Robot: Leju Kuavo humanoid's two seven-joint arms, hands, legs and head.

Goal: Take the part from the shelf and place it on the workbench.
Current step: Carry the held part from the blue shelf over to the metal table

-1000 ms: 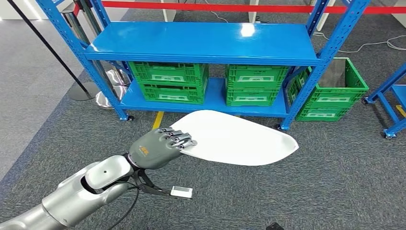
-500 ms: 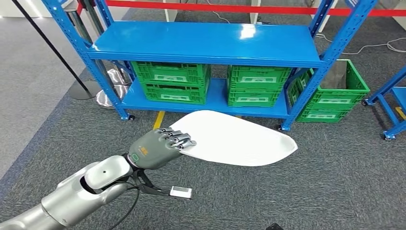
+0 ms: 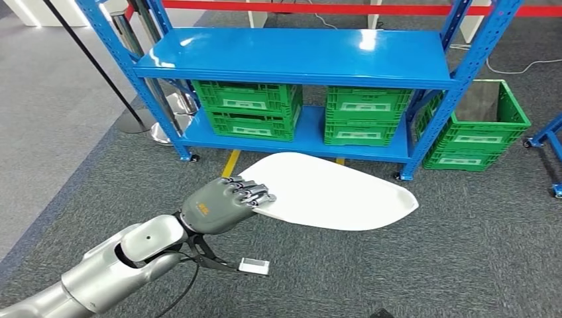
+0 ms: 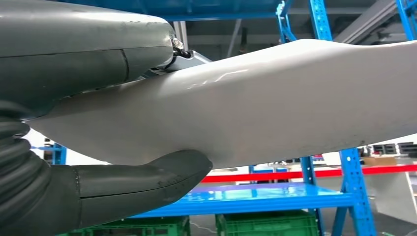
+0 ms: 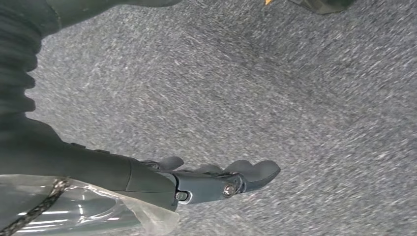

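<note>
Head view: left hand [image 3: 225,207] raised in front of the body, fingers [image 3: 255,195] folded over the near edge of the white part [image 3: 331,193], gripping it. Part held roughly level in the air above the grey carpet [image 3: 477,252], wide rounded end at the hand, narrow tip pointing toward the robot's right. Beyond it, a blue shelf [image 3: 298,56] with a bare top board and green crates [image 3: 248,109] stacked on the lower board; another green crate [image 3: 480,132] on the floor just beside the shelf's right post. Red barrier tape [image 3: 318,8] stretched behind the shelf. Small white camera on a black bracket under the left wrist.

Left wrist view: thick grey thumb [image 4: 142,184] pressed against one face of the white part [image 4: 275,98], dark palm [image 4: 83,42] on the opposite face, so a firm pinch across the sheet. Blue shelf [image 4: 275,196] and green crates [image 4: 246,223] seen past the part.

Right wrist view: right hand [image 5: 206,179] hanging over the grey carpet [image 5: 295,88], fingers [image 5: 255,169] stretched out, slightly apart, holding nothing
</note>
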